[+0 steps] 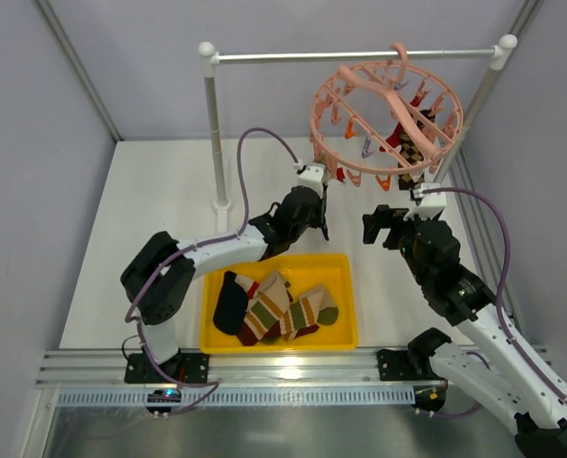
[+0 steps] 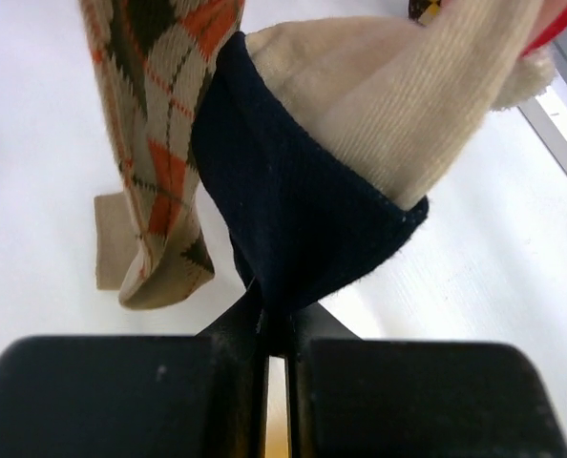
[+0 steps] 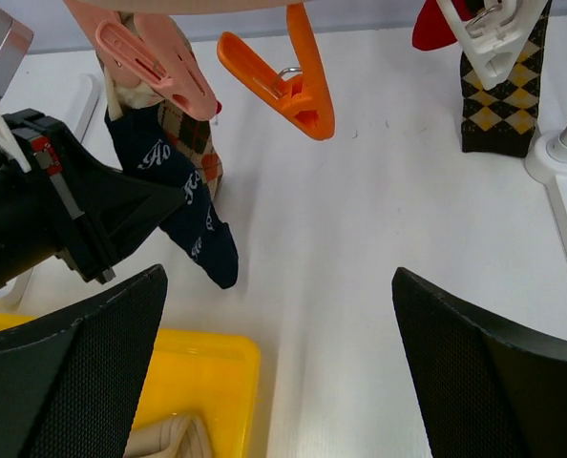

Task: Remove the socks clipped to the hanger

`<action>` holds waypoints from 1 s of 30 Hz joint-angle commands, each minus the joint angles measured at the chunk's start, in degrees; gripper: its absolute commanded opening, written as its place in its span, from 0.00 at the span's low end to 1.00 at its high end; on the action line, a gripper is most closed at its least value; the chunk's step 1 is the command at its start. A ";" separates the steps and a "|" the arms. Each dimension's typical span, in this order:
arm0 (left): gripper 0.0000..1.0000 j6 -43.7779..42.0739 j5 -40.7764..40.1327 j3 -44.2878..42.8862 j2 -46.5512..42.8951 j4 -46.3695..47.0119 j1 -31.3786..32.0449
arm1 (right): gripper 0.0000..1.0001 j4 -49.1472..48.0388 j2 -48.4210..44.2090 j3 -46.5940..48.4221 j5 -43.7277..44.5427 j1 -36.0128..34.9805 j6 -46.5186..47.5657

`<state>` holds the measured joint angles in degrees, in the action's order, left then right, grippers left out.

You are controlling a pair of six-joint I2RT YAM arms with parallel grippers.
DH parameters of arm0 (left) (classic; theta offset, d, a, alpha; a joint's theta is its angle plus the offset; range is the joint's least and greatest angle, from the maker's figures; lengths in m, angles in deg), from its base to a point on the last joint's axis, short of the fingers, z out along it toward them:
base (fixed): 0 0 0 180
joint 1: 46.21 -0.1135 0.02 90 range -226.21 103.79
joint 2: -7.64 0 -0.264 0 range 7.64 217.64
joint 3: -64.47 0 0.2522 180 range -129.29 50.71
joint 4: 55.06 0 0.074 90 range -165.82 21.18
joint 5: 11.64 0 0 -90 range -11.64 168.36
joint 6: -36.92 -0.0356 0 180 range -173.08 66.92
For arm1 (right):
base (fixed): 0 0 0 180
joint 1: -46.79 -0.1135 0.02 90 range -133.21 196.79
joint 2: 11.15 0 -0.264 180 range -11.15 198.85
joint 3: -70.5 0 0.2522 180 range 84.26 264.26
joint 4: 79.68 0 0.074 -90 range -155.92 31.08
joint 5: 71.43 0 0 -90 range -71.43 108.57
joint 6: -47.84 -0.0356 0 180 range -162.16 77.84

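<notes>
The salmon-pink ring hanger (image 1: 396, 93) hangs by its hook from the white-and-metal rail stand (image 1: 355, 55) at the far side of the tabletop (image 1: 159, 219), with several socks dangling under it.

The left pincer (image 2: 276, 334) reaches up beneath the ring's left side, its jaws pressed together on a fold of a navy sock (image 2: 293, 210). In the right wrist view that sock carries pale lettering and hangs just below a pink clip (image 3: 155, 62). I cannot tell whether the clip grips it. A cream ribbed sock (image 2: 398, 95) lies against the navy one, and an orange-and-brown argyle sock (image 2: 159, 124) hangs just to its left.

The right pincer (image 3: 279, 324) sits near the hanger on the right with its jaws spread wide and nothing between them. Past it hangs an orange clip (image 3: 283, 81). Further right, a white clip (image 3: 489, 38) hangs in front of a black-and-yellow argyle sock (image 3: 501, 100), with a red sock (image 3: 431, 24) just beside it.

On the near side, between the two arms, a yellow bin (image 1: 346, 334) holds striped socks (image 1: 274, 310) and a dark sock (image 1: 228, 303).
</notes>
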<state>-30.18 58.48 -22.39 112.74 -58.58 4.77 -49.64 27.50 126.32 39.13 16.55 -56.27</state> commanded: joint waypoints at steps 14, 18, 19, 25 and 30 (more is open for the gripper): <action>0.00 -2.85 7.05 7.62 -20.46 -4.61 5.53 | 1.00 0.95 8.97 14.17 6.94 -13.69 1.10; 0.00 -4.35 5.11 8.50 -22.74 -6.37 8.52 | 1.00 2.00 13.27 20.32 10.64 -16.87 -0.57; 0.00 -4.44 4.77 8.67 -23.44 -6.81 9.65 | 1.00 2.44 14.07 21.47 11.69 -17.48 -0.83; 0.00 -5.40 3.36 9.29 -25.82 -6.90 13.09 | 1.00 4.99 19.96 27.80 17.23 -22.23 -1.36; 0.00 -5.40 3.44 9.73 -26.88 -5.94 15.02 | 1.00 7.10 21.99 28.78 22.85 -23.72 -3.20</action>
<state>-33.96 60.75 -12.86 87.60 -66.12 17.16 -44.00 47.91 153.71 57.07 -6.35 -57.89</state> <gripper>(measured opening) 0.009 0.995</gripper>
